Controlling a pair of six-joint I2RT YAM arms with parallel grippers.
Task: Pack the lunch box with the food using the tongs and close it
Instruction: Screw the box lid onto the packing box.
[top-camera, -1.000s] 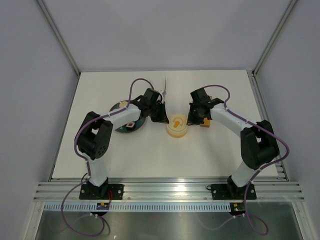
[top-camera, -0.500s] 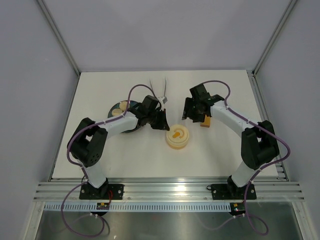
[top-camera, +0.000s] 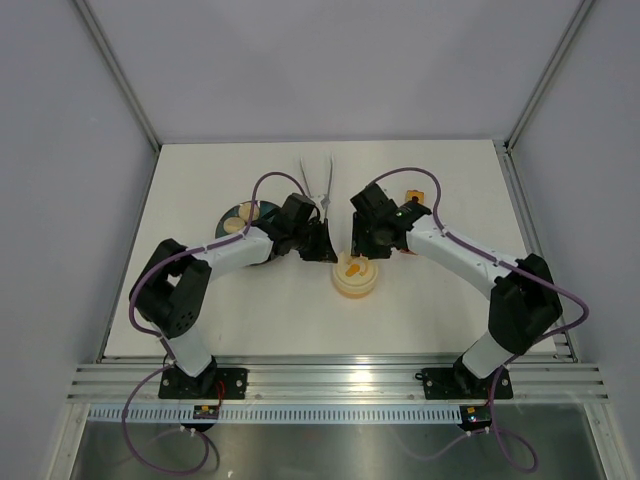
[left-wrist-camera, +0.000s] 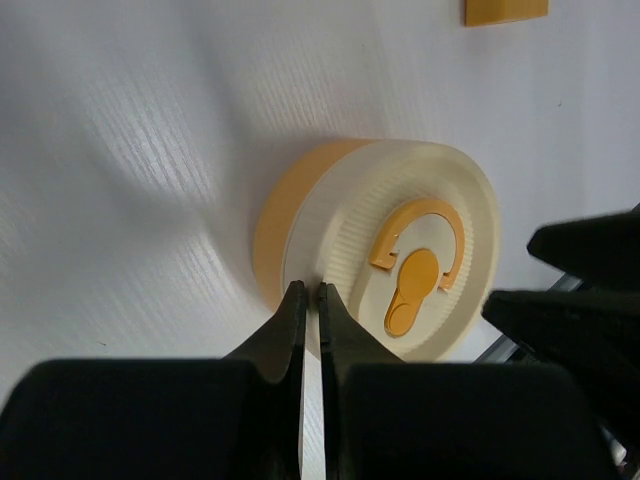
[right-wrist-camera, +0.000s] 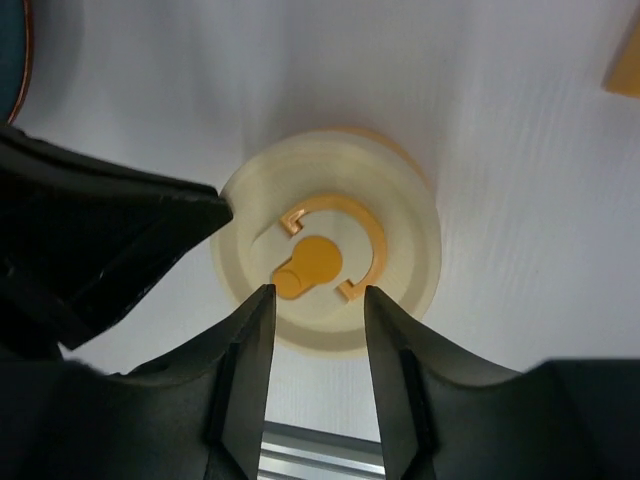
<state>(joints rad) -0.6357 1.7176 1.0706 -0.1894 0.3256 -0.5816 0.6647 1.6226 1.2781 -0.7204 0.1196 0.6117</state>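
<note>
The cream-yellow lunch box (top-camera: 355, 277) stands mid-table with its lid (left-wrist-camera: 420, 260) on it; the lid carries an orange tab (right-wrist-camera: 308, 267). My left gripper (top-camera: 326, 246) is shut with nothing in it, its tips (left-wrist-camera: 309, 292) at the box's left side. From above, my right gripper (right-wrist-camera: 318, 292) hangs open over the lid's far edge with nothing between its fingers (right-wrist-camera: 255, 330). The silvery tongs (top-camera: 318, 178) lie on the table behind both grippers. Pale food pieces (top-camera: 236, 223) rest on the dark plate (top-camera: 228, 214) at the left.
An orange block (right-wrist-camera: 625, 72) lies on the table to the right of the box, also seen as the orange block (left-wrist-camera: 505, 10) at the top edge of the left wrist view. The left arm crosses over the plate. Aluminium rails run along the near table edge.
The right gripper swung left from beside the orange block to above the lid and opened. The left gripper came in to the box's side. The box sits nearer than a second ago.
</note>
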